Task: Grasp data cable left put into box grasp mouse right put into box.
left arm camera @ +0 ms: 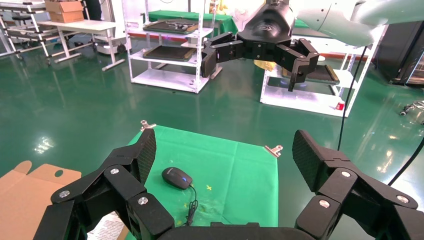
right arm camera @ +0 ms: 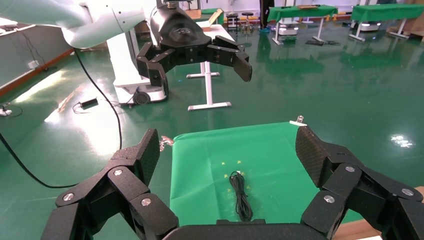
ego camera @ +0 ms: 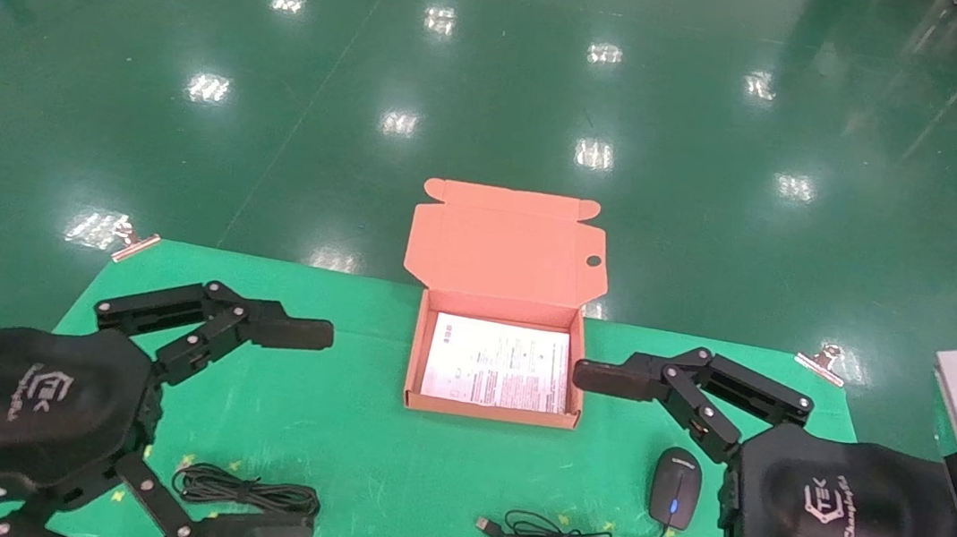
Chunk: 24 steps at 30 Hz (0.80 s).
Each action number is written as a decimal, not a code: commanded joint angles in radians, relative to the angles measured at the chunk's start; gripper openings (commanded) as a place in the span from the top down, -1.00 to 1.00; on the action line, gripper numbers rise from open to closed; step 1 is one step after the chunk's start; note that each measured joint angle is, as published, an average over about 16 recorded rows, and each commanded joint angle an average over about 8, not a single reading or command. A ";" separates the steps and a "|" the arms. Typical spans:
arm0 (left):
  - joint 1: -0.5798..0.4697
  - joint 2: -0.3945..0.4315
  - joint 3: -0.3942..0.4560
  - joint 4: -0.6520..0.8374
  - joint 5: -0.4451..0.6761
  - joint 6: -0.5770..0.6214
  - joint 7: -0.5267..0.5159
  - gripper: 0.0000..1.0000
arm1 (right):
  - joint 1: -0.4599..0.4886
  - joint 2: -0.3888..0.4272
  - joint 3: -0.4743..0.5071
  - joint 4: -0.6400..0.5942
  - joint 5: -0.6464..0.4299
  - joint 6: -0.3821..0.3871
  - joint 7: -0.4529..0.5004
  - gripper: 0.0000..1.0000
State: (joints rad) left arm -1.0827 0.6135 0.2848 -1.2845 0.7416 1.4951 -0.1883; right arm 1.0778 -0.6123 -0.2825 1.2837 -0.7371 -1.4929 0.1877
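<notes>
Here, your wide-open, empty left gripper [ego camera: 294, 428] hangs over the data cable [ego camera: 246, 492], which runs crosswise left of the box [ego camera: 412, 360].

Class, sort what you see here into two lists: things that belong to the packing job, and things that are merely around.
Belong to the job:
- data cable
- mouse
- box, lid open
- left gripper, open
- right gripper, open

Merely around:
- green cloth under everything
- clips at its far corners
- white printed sheet in the box
- shelving racks
</notes>
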 commanded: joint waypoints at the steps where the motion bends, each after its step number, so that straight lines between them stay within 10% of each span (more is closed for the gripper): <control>1: 0.004 -0.001 -0.002 0.001 -0.005 -0.001 0.001 -1.00 | -0.002 0.000 0.001 -0.001 0.003 0.000 0.000 -1.00; 11: -0.149 0.039 0.090 0.012 0.191 0.033 -0.024 -1.00 | 0.077 -0.002 -0.045 0.014 -0.124 -0.011 -0.004 -1.00; 24: -0.390 0.139 0.319 0.002 0.578 0.079 -0.075 -1.00 | 0.372 -0.083 -0.317 0.057 -0.554 -0.086 -0.099 -1.00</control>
State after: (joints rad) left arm -1.4741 0.7564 0.6120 -1.2899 1.3387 1.5663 -0.2482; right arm 1.4446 -0.6975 -0.6058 1.3367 -1.2893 -1.5727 0.0875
